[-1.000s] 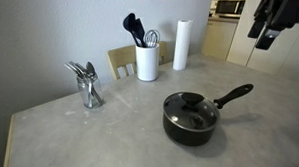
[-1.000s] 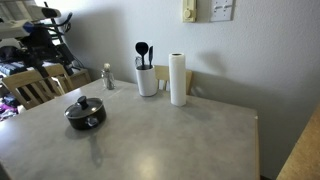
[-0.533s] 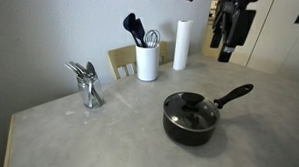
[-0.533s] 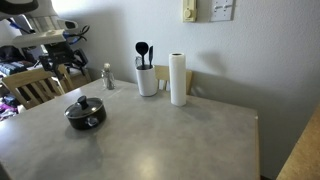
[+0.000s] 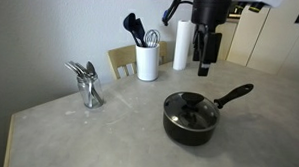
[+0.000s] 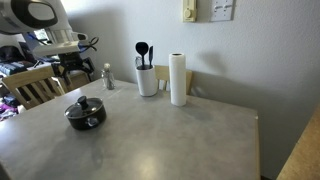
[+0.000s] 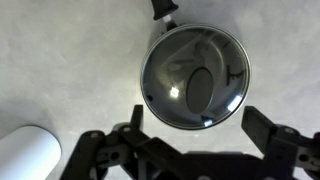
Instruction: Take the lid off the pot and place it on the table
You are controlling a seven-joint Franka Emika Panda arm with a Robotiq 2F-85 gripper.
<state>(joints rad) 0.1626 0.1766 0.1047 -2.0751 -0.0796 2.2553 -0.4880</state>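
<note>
Wrist view: my claw (image 7: pixel 192 112), wide apart, above round clear glass lid (image 7: pixel 195 60) atop black saucepan (image 7: pixel 163 10) on grey surface (image 7: pixel 60 60).

Home kitchen corner.
A utensil crock (image 5: pixel 146 61), paper towel roll (image 5: pixel 181 45) and pot (image 5: pixel 191 117) stand on the table (image 5: pixel 98 137), with a wooden chair (image 6: pixel 28 90) beside it.

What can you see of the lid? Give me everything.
The lid is round clear glass with a thin metal rim and a black oval centre knob. It sits flat on the pot, covering its mouth; glare spots show on the glass. Only the pot touches it; the open gripper hangs above, apart.
</note>
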